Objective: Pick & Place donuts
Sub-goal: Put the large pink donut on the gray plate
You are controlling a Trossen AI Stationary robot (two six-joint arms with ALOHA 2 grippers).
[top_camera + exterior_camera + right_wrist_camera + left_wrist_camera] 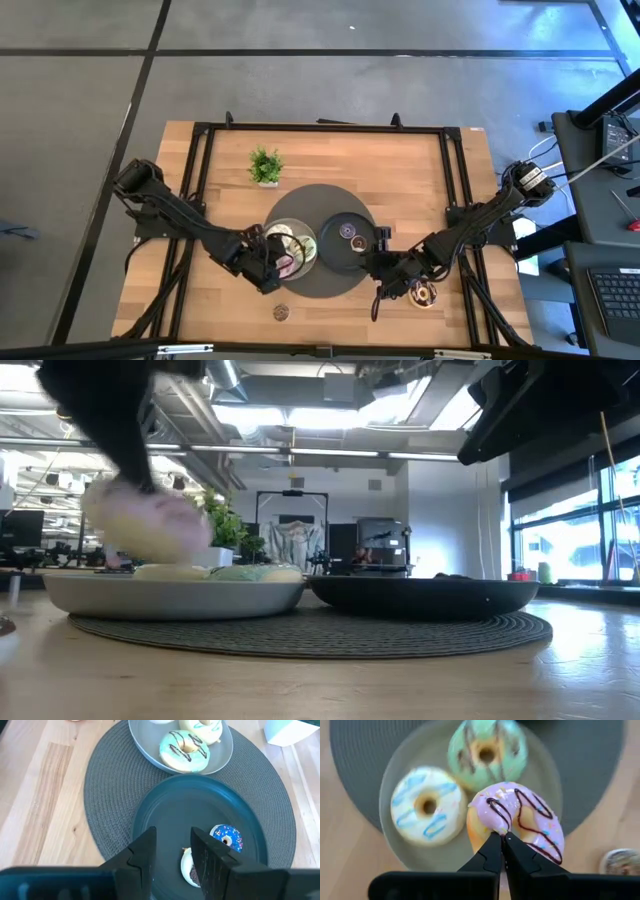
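Left wrist view is showing the left pincer [502, 836] closing its fingers on the rim of the pink donut [520, 822], which is carrying dark stripes. The donut is hanging tilted over the grey plate [387, 795], in front of the cream donut [426, 805] and the green donut [486, 754] lying flat on that plate. In the high view the left pincer [272, 262] is sitting at centre-left of the frame, over the grey plate's lower edge, so the release point is lying directly below it. The right pincer [172, 852] is standing open and empty over the dark plate [165, 810], near a blue donut [226, 837] and a chocolate donut [189, 866]. Both plates are resting on a round woven mat [300, 283] on the wooden table [400, 170]. A further donut [280, 312] is lying on the table at lower centre, and another [424, 294] near the right arm. The room behind is appearing as an open workshop.
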